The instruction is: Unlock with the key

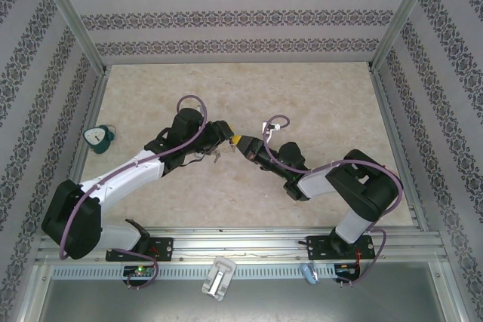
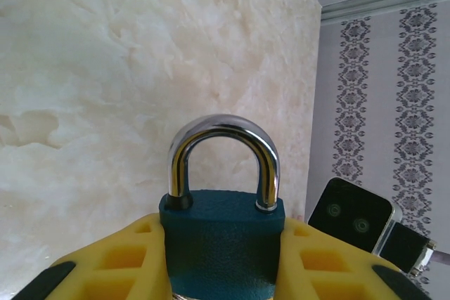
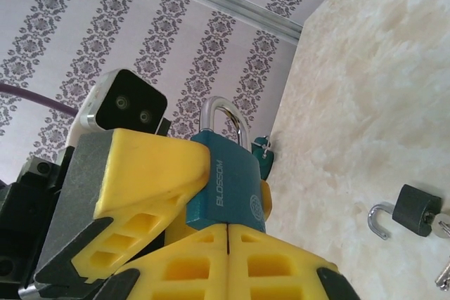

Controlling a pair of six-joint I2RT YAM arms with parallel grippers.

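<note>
Gripping teal padlock (image 2: 223, 240), left end effector (image 2: 225, 268), right end effector (image 3: 228, 251) closed at its base

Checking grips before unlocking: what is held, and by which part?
Left gripper clamps the padlock by its body. Right gripper is shut under it; what it pinches is hidden.

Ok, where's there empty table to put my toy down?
The far strip of table along the back wall is bare, also the patch between the right arm and right wall. The middle is crowded: left gripper and right gripper meet at the teal padlock, grey padlock lying close by.
</note>
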